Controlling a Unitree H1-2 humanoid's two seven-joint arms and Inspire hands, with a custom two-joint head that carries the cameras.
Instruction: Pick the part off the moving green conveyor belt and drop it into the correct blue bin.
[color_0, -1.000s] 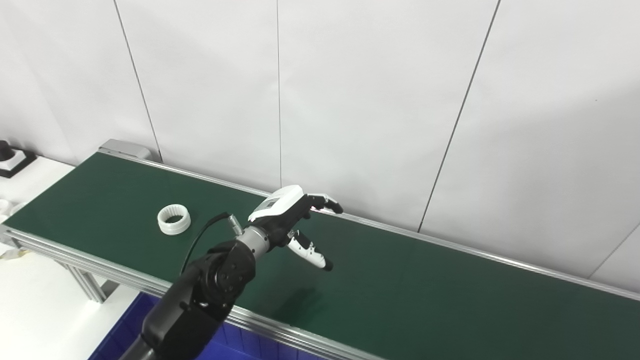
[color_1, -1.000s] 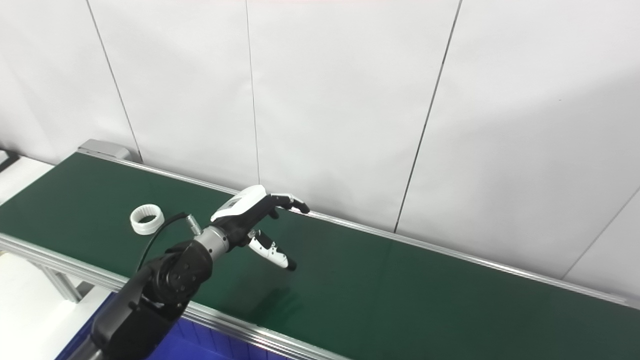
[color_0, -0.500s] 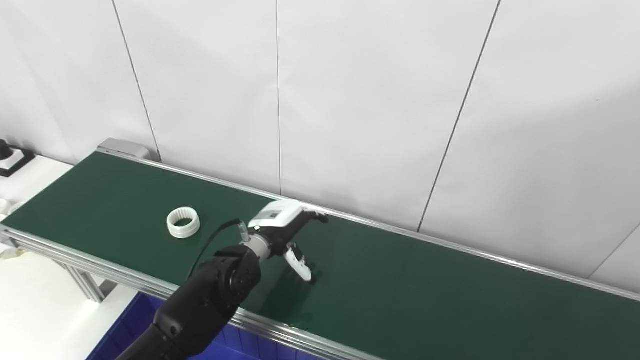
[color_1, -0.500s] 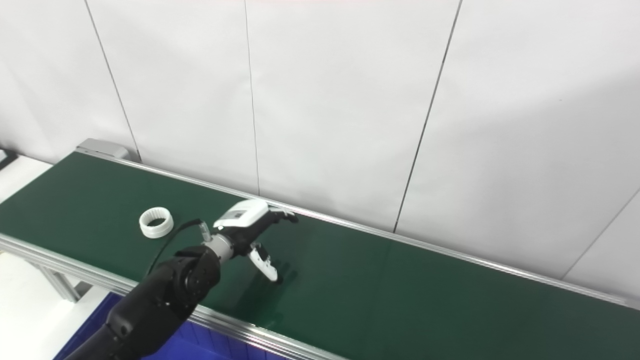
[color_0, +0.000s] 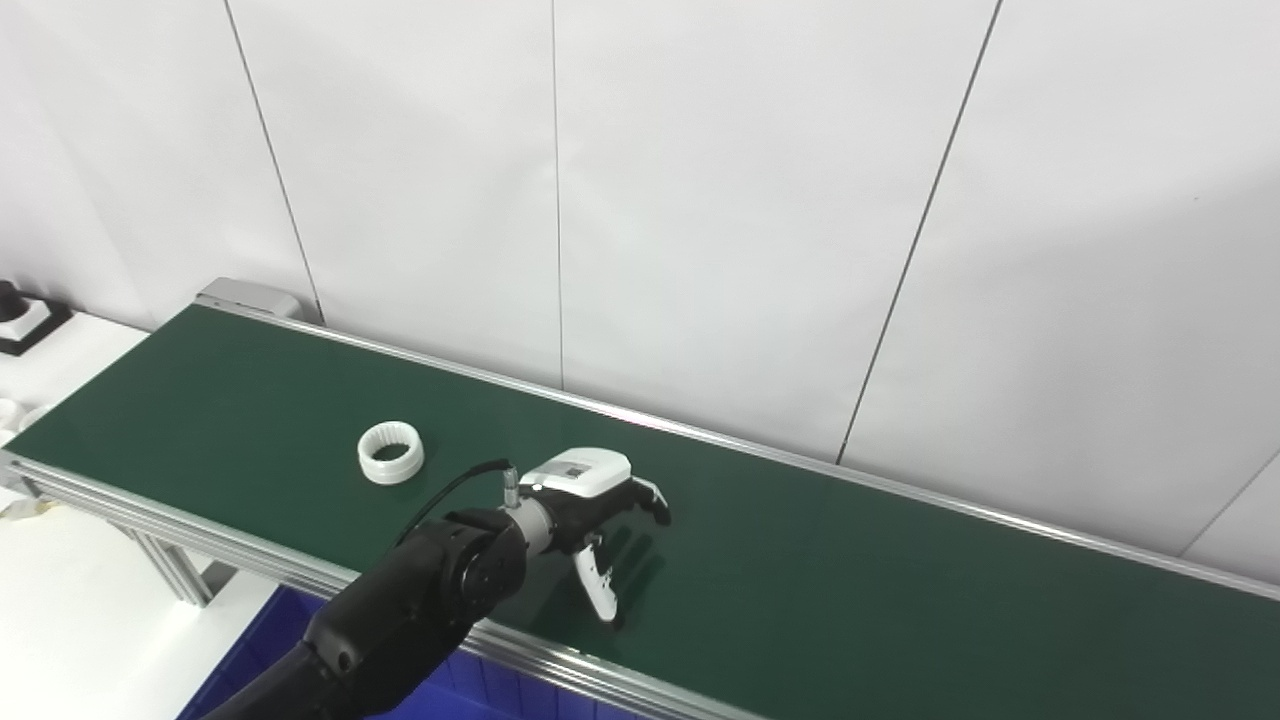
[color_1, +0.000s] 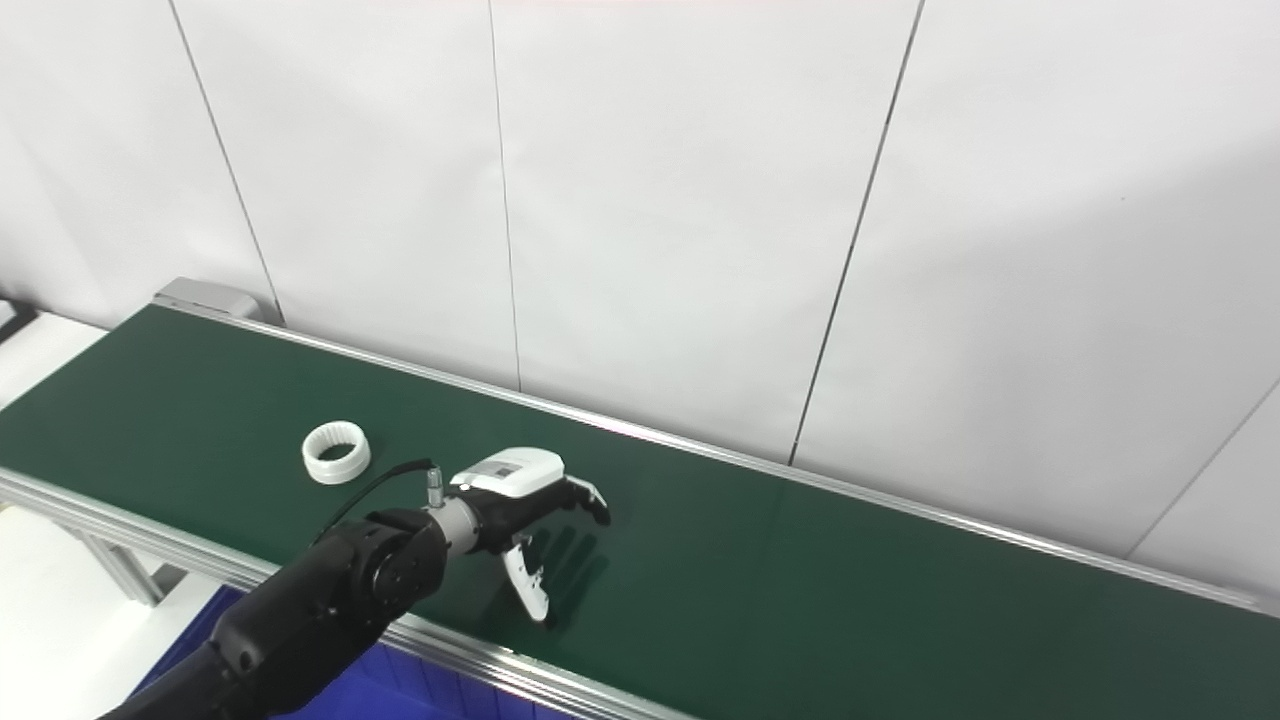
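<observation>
You see an evenly lit, bright scene, with soft light from above. The white wall panels (color_0: 720, 200) run pale and nearly washed out, with a broad faint shadow falling across the right side. The green belt (color_0: 900, 590) carries a dull sheen, and you catch dark reflections or shadows of the left hand (color_0: 600, 500) on it just beside the fingers (color_1: 590, 500). The white ring (color_0: 391, 452) stays crisp with readable edges. Focus holds sharp across both views; you notice no motion blur, and straight lines bend only slightly toward the edges.
</observation>
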